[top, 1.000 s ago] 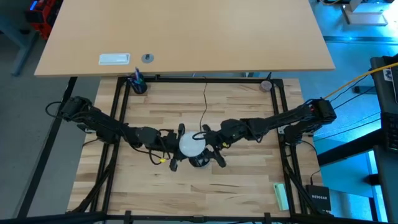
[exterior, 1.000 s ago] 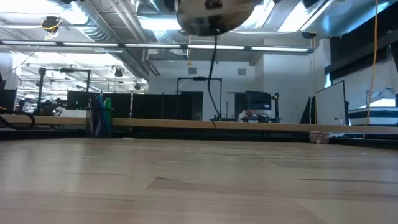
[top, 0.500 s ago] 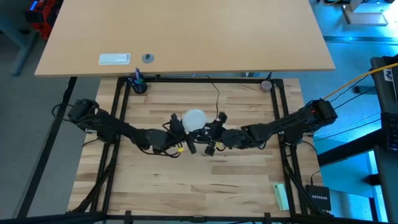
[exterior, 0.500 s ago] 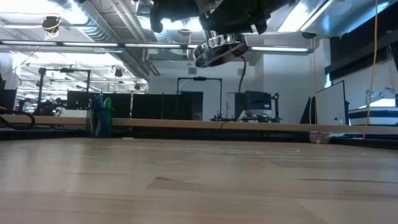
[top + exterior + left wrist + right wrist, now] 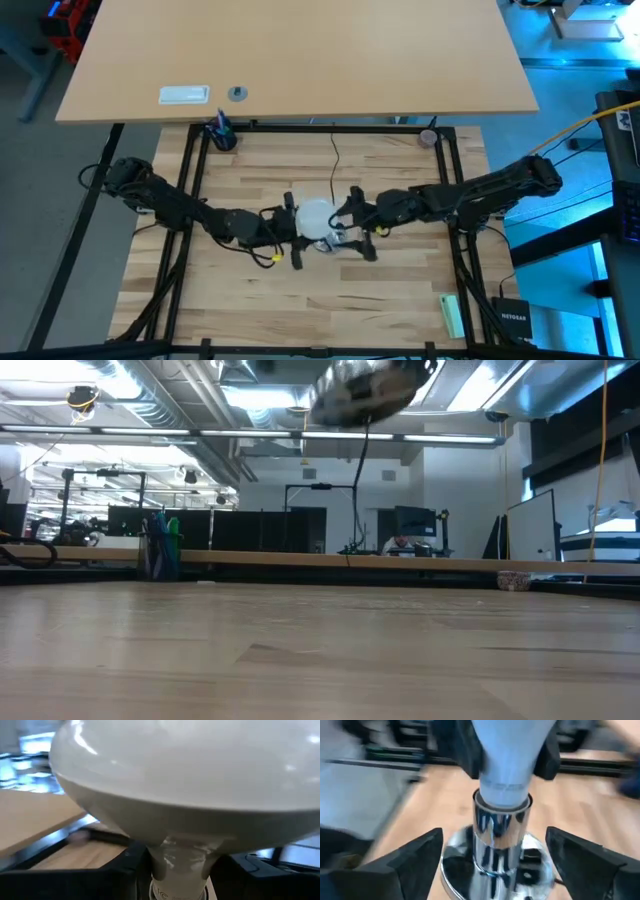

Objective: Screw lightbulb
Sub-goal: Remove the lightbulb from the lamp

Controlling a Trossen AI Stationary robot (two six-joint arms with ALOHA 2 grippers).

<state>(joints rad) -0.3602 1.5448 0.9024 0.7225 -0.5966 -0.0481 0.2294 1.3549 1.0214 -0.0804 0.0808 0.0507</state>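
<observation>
The left gripper [image 5: 293, 226] was clamped on the tapered neck of the lightbulb [image 5: 316, 216], holding it in the air above the middle of the wooden table [image 5: 400, 310], well clear of the surface. This grip left the dome free and kept the bulb's base in line with the socket [image 5: 495, 862]. The left wrist view showed the frosted dome filling the frame, with dark fingers [image 5: 125, 865] on either side of the neck.

The right gripper [image 5: 495, 865] stood with its fingers spread wide on either side of the socket's chrome collar, not touching it. The bulb's base sat in that collar, so the socket appeared to hang from the bulb alone. The thin black cord [image 5: 333, 165] trailed toward the far edge. Judging by the spread fingers, the right gripper was between turns
</observation>
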